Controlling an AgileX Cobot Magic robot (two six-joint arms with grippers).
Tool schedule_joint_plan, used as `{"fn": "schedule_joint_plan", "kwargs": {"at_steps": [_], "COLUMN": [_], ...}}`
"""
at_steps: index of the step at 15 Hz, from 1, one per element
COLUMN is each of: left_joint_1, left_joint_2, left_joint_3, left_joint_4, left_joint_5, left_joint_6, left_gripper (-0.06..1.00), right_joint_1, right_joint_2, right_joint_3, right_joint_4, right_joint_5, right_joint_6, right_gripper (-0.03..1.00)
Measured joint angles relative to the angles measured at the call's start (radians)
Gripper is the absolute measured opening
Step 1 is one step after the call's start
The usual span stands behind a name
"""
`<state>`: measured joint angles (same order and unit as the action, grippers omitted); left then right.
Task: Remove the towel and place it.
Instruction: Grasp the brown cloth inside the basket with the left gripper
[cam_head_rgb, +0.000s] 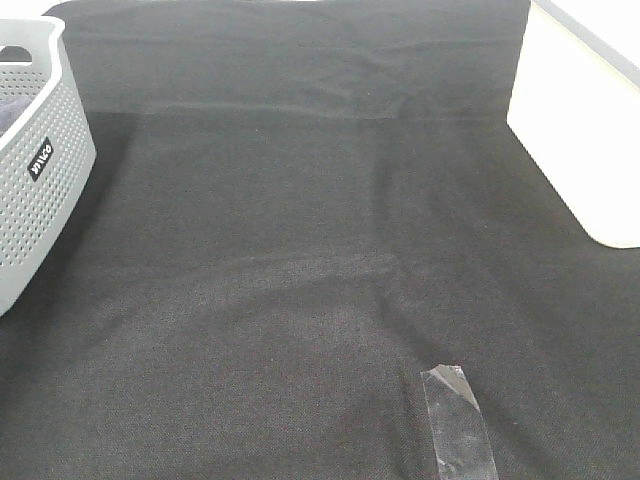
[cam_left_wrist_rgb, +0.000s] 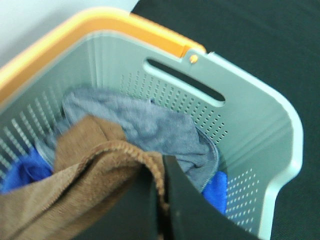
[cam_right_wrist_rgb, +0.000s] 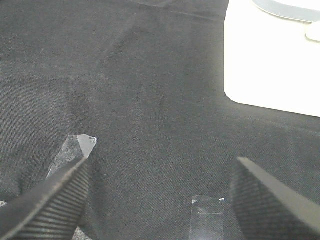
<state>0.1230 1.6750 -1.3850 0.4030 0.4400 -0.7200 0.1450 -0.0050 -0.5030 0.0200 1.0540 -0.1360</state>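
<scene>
The brown towel (cam_left_wrist_rgb: 85, 185) shows only in the left wrist view, bunched up inside the grey perforated basket (cam_left_wrist_rgb: 260, 150). My left gripper (cam_left_wrist_rgb: 162, 175) is shut on a stitched fold of the towel. The towel lies over a grey cloth (cam_left_wrist_rgb: 150, 125) and a blue cloth (cam_left_wrist_rgb: 25, 170). In the right wrist view my right gripper (cam_right_wrist_rgb: 160, 180) stands open above the black tablecloth (cam_right_wrist_rgb: 150, 90), with nothing between its fingers (cam_right_wrist_rgb: 50, 200). Neither gripper shows in the exterior high view, where the basket (cam_head_rgb: 40, 170) stands at the left edge.
An orange handle (cam_left_wrist_rgb: 75, 35) lies along the basket's rim. A white block (cam_head_rgb: 580, 130) sits at the right edge of the table. Clear tape strips (cam_head_rgb: 455, 420) stick to the black tablecloth (cam_head_rgb: 300, 250) near the front.
</scene>
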Motion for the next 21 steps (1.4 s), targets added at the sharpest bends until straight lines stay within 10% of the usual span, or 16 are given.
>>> {"fn": "schedule_joint_plan", "kwargs": {"at_steps": [11,21], "left_joint_1": [-0.169,-0.438], "left_joint_2": [-0.322,-0.298], "left_joint_3": [-0.001,-0.135], "left_joint_4": [0.000,0.007], "left_joint_5": [-0.284,-0.295], "left_joint_6": [0.387,0.636], "left_gripper": [0.00,0.00], "right_joint_1": [0.000,0.000], "right_joint_2": [0.000,0.000], "right_joint_3": [0.000,0.000], "right_joint_4": [-0.001,-0.001], "right_joint_5": [0.000,0.000], "right_joint_6": [0.000,0.000], "right_gripper": [0.72,0.72]}}
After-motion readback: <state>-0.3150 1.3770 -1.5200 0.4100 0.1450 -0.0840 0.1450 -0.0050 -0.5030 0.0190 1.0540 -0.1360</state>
